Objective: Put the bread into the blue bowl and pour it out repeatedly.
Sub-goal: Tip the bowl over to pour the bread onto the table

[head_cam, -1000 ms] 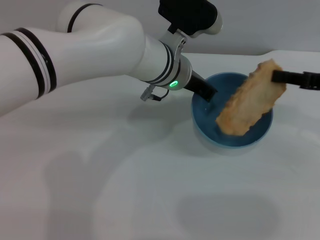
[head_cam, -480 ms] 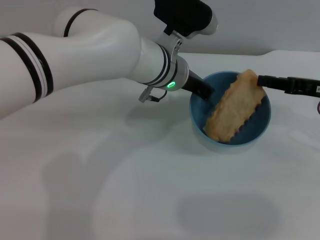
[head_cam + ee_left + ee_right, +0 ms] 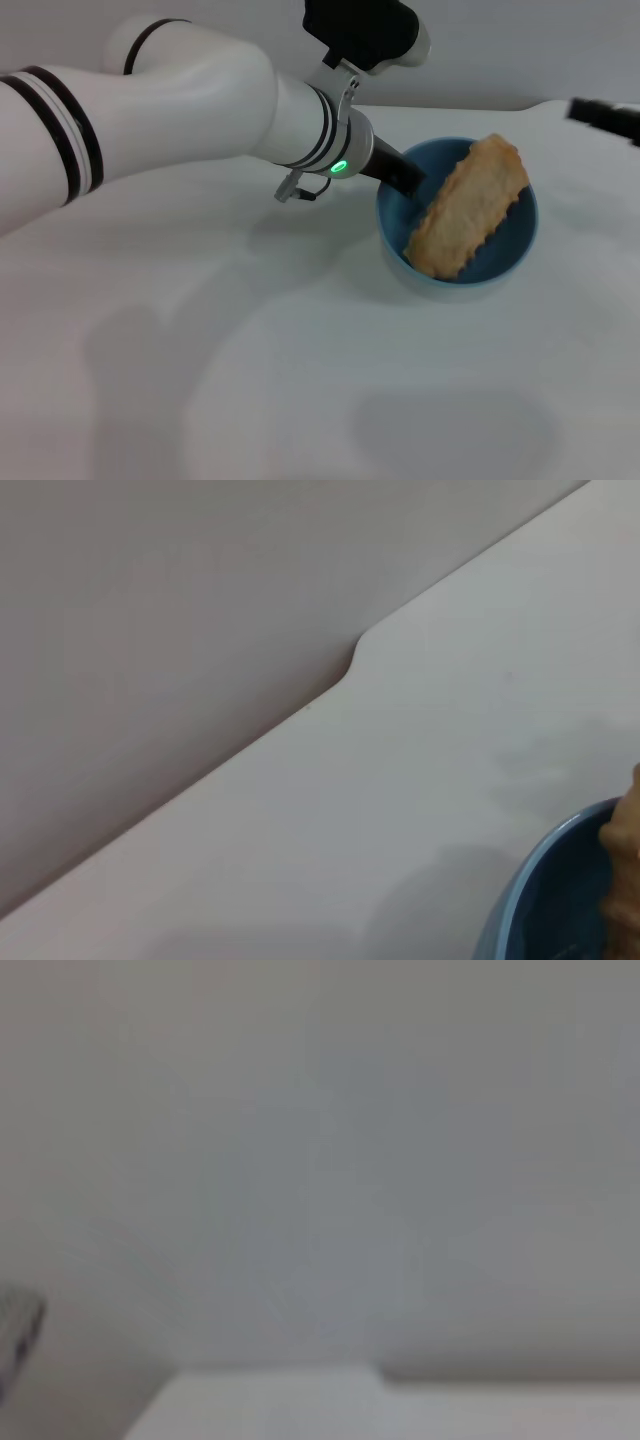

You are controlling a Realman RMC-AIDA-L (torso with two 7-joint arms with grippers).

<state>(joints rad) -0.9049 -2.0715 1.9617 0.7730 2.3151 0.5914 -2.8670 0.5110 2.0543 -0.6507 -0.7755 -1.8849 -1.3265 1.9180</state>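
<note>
The blue bowl (image 3: 510, 245) stands on the white table. The bread (image 3: 468, 205) lies slanted inside it, pale flat underside up, its far end resting on the far rim. My left gripper (image 3: 407, 181) is shut on the bowl's far-left rim. The left wrist view shows a piece of the bowl's rim (image 3: 520, 900) and an edge of the bread (image 3: 626, 865). My right gripper (image 3: 603, 114) is up at the far right edge of the head view, apart from the bread, open and holding nothing.
The white table (image 3: 300, 380) spreads in front of and left of the bowl. Its back edge meets a grey wall (image 3: 200, 630). My left arm (image 3: 180, 110) reaches across the upper left of the head view.
The right gripper lowered the bread into the bowl, let go of it and drew back up and to the right. The bread now rests in the bowl. The left gripper stayed on the rim.
</note>
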